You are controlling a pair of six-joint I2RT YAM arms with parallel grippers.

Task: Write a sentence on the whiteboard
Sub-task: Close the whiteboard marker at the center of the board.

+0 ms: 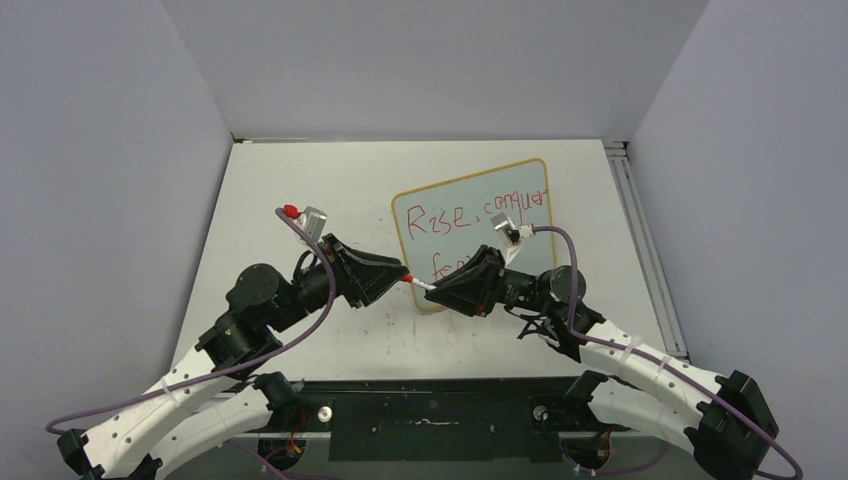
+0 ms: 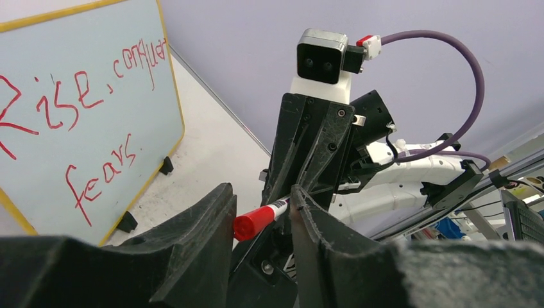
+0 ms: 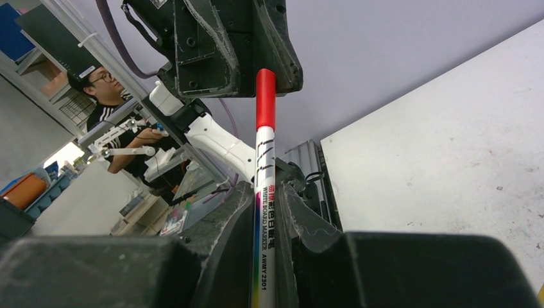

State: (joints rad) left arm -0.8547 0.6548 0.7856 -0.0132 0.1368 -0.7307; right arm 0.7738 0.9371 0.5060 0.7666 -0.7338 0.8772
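Red lettering, the sentence (image 1: 468, 215), stood on the whiteboard (image 1: 470, 190), which was propped on the white surface (image 1: 300, 170) beyond both arms.

Top view: the left end effector (image 1: 398, 277) and right end effector (image 1: 437, 287) met nose to nose in front of the board. The marker (image 1: 420, 284) bridged them, and they hid most of the second line.

Left wrist view: left jaws stood part-open astride the red cap (image 2: 252, 222) with a gap on one side, so not clamped by my reading. Board was cut off at the left of the view.

Right wrist view: right jaws were closed tight on the marker barrel. Cap tip stayed in view between the left jaws; board out of shot.

Judgement: board light and stiff, perched on small clip feet (image 2: 127, 222), so likely to tip or slide. Take it by the wood frame, never on the smearable lettering.
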